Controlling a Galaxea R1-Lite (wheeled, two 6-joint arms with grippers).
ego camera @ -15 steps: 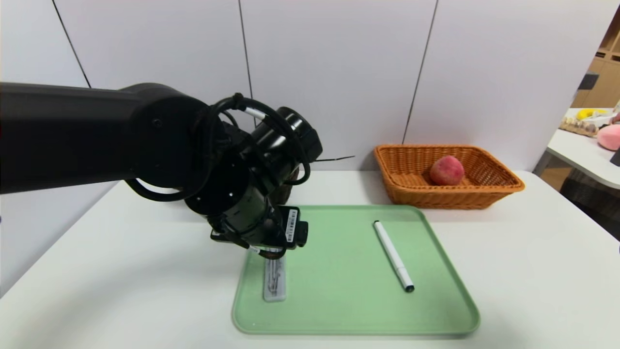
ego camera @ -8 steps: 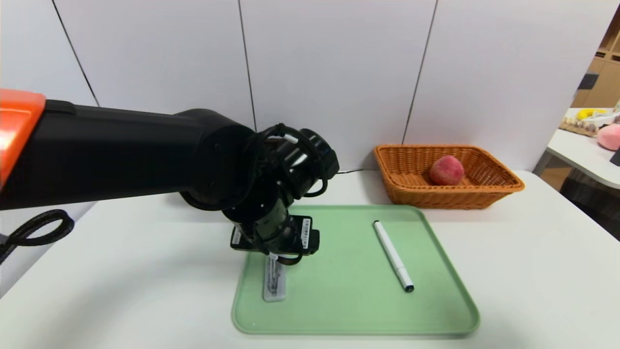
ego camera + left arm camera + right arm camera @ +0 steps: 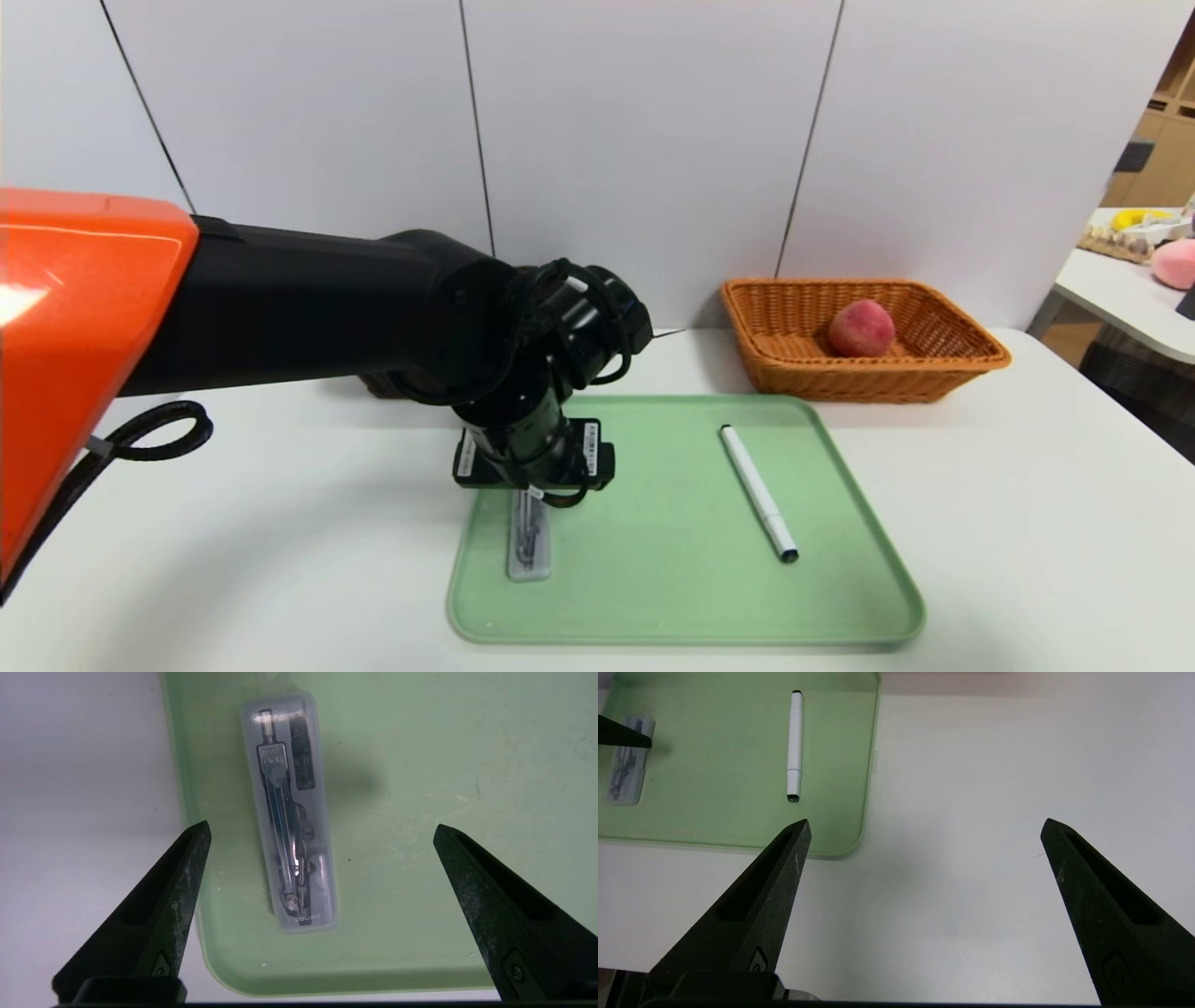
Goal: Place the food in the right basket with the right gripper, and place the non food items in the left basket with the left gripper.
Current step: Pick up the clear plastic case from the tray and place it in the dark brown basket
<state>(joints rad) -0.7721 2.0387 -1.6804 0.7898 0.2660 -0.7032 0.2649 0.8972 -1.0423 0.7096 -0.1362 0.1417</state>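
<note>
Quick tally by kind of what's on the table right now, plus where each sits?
Food: 1, the peach, in the orange-tan basket.
Non-food items: 2, the clear compass case and the white pen, both on the green tray.
Baskets in clear view: 1, the orange-tan one.
Trays: 1.
Total: 5.

Left arm shell: glossy orange panel [image 3: 75,317] on the upper segment, joined to a matte black tubular forearm [image 3: 308,299].
Left wrist: stacked black cylindrical joints [image 3: 560,327], looped black cables with one white connector, small pale screw dots.
Camera block just above the left pincer: black box [image 3: 560,457] bearing white barcode stickers.
Loose cable: thick black braided loop [image 3: 149,434] beneath the orange panel.
Left pincer [image 3: 322,833]: two tapered matte black fingers [image 3: 182,877], scuffed grey, recessed slots, round screw near each base.
Right pincer [image 3: 924,828]: same black pointed fingers [image 3: 1069,858], slotted and scratched.
</note>
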